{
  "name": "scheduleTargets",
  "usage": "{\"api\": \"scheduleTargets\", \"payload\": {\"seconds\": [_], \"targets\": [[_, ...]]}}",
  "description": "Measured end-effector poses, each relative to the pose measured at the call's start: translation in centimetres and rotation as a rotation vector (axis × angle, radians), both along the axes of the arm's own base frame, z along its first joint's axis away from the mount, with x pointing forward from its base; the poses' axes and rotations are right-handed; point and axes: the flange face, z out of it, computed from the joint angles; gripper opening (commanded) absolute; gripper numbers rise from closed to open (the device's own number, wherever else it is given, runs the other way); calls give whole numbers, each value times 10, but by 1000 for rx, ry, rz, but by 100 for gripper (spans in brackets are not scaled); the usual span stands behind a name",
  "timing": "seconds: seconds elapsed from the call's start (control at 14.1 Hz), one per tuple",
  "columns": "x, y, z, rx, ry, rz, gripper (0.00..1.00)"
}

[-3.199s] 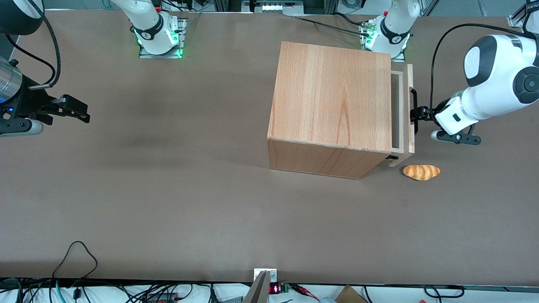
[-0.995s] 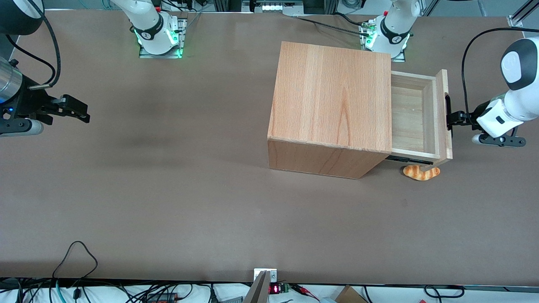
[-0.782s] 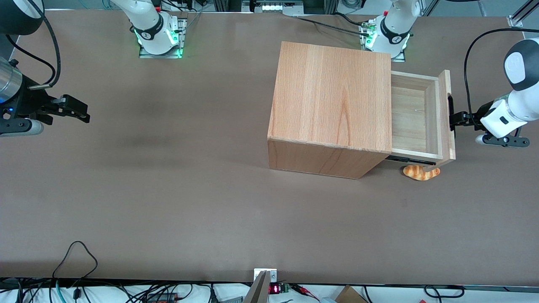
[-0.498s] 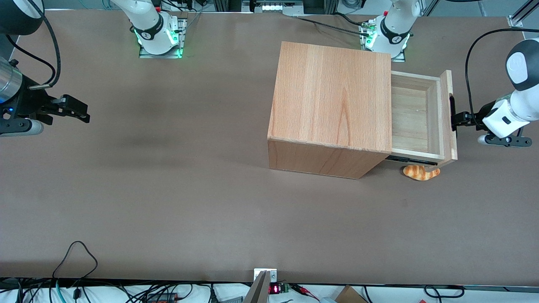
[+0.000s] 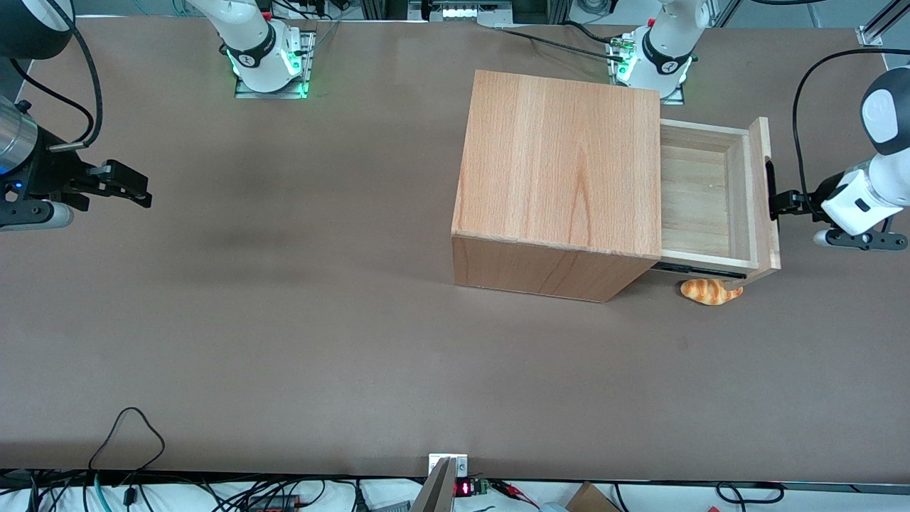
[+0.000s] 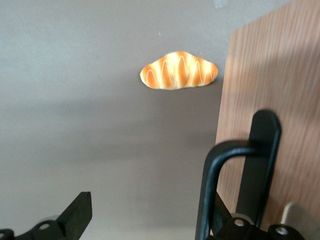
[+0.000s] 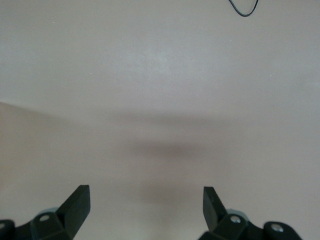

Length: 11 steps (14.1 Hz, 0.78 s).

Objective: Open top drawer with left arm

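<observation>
One top drawer [image 5: 704, 199] juts well out of the cabinet [image 5: 561, 178] toward the working arm's end — left gripper [image 5: 775, 203] wide open, one finger hooked inside the black bar handle [image 6: 235, 185] for pulling — croissant [image 5: 711, 291] beneath.

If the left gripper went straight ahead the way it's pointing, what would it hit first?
Most likely the top drawer front panel: the left gripper sits at the black handle, pointing at the panel toward the cabinet.
</observation>
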Motion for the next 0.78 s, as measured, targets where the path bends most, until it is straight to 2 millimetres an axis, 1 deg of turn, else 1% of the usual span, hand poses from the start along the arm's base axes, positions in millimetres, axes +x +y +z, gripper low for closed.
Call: {"api": "scheduleTargets", "payload": {"seconds": [0.21,0.57,0.78], "targets": [[11,3,6,1,-7,-1,100],[14,3,19,1,-3,0,100],[20,4,42,5,-18,8,100]]}}
